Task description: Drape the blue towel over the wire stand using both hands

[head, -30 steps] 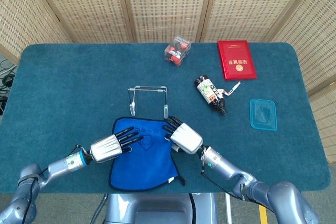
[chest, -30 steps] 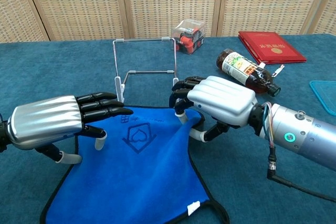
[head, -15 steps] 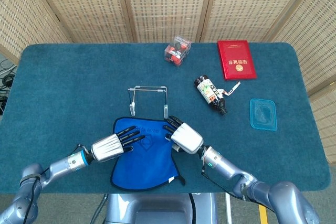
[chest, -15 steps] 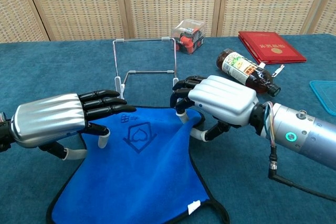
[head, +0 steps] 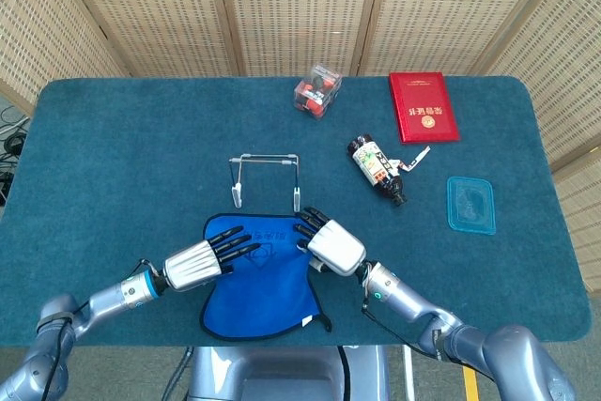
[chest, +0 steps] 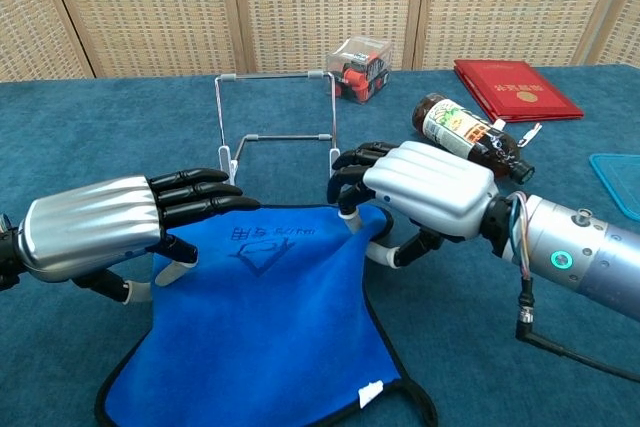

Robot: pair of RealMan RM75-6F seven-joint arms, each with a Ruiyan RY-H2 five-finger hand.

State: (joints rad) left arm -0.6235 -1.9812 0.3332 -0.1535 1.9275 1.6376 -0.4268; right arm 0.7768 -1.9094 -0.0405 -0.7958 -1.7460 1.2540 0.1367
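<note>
The blue towel lies on the table's near side, its far edge raised a little off the cloth. My left hand pinches the towel's far left corner between thumb and bent index finger. Curled fingers of my right hand hold the far right corner. The wire stand stands upright just beyond the towel's far edge, bare, between the two hands.
A dark bottle lies right of the stand. A clear box with red contents and a red booklet sit at the back. A teal lid lies far right.
The towel's far edge has lifted and its near left side has drawn inward. My left hand has shifted slightly right and forward; the right hand has barely moved.
</note>
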